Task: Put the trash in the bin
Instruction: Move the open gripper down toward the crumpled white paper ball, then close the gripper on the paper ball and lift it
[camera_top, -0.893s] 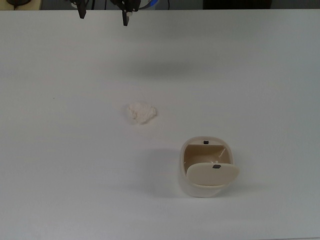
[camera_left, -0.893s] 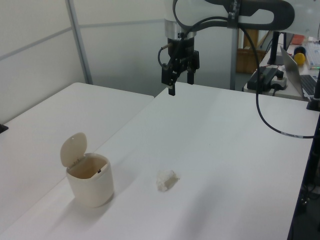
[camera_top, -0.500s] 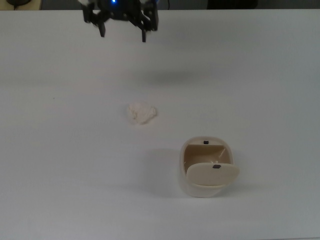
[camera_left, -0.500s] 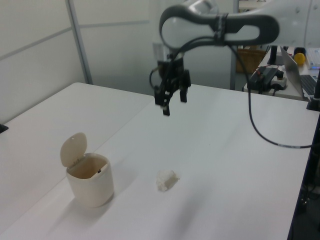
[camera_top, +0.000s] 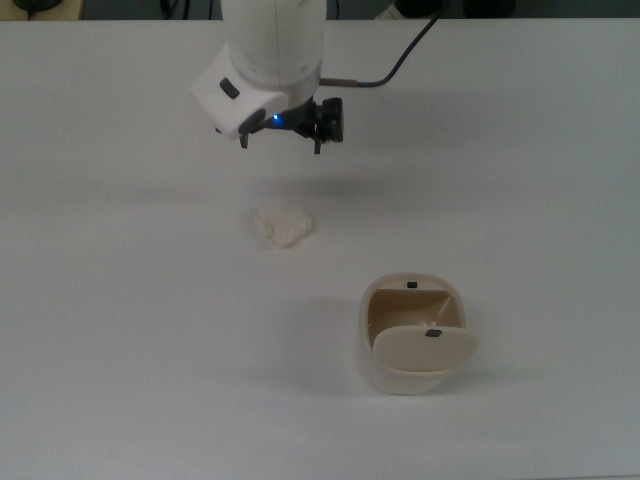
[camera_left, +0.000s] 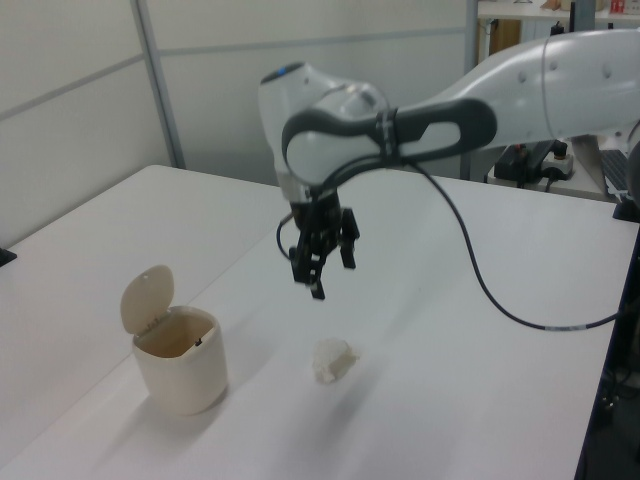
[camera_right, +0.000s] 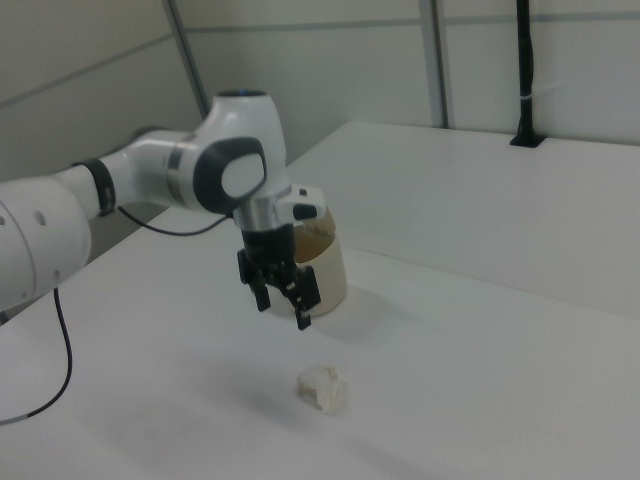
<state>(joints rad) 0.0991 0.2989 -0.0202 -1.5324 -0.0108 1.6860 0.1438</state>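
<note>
White table (camera_top: 120, 330), pale wall panels behind; claw (camera_left: 318, 272) spread above trash (camera_left: 332, 359); bin (camera_left: 180, 358) lid up.

The arm has swung its gripper (camera_left: 320, 270) down toward the trash (camera_left: 333, 359), now hanging close above it.

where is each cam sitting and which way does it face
Top view: overhead, looking straight down at the white table; shows the arm's wrist and open gripper above the trash.
Left view: raised at a table end, facing the arm; bin on the left view's left, long arm reaching in.
Right view: opposite side; gripper partly hides the bin.
All three share gripper, trash and bin.
</note>
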